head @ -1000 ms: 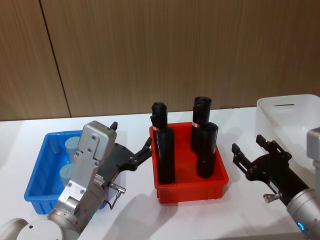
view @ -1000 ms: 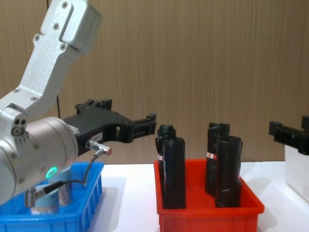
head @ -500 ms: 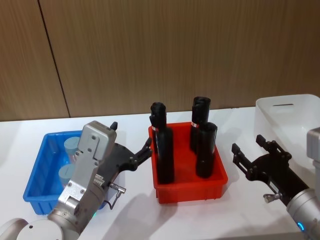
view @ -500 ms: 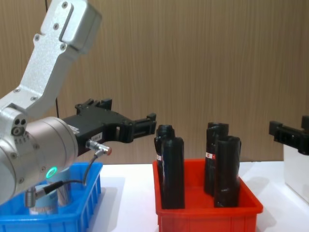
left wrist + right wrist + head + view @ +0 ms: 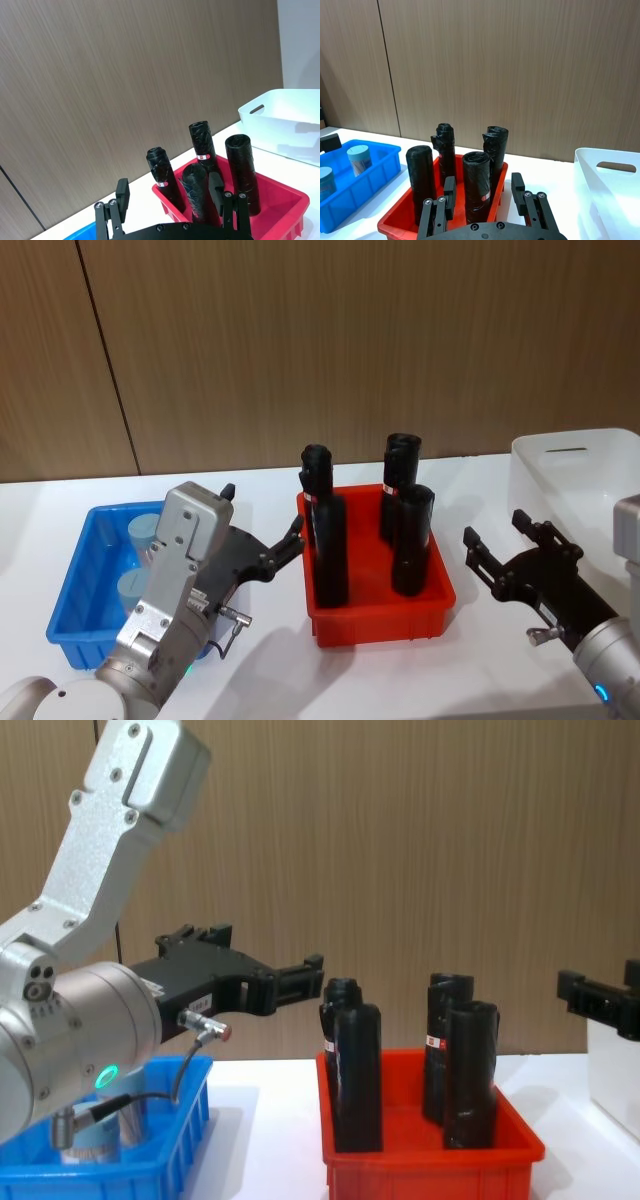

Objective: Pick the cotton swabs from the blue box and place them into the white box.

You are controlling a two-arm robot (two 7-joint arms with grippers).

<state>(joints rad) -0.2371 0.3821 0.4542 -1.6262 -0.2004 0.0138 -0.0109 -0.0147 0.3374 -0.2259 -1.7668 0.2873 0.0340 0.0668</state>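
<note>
Hovering over blue box [image 5: 72, 585], right edge: left gripper [image 5: 262, 510], fingers [image 5: 292, 531] spread, empty; swabs [image 5: 145, 531] upright, left of fingertips. Right gripper [image 5: 494, 527], spread, empty, by white box [image 5: 560, 440].

A red bin [image 5: 380, 626] sits on the white table [image 5: 400, 685], roughly mid-table. Four tall black bottles stand upright inside it: a front-left one [image 5: 331, 552], a back-left one [image 5: 317, 468] just behind it, a back-right one [image 5: 402, 462] and a front-right one [image 5: 413, 540]. Their tops look crinkled, and some carry a small red-and-white label. A brown wood-panel wall [image 5: 300, 340] rises behind the table
</note>
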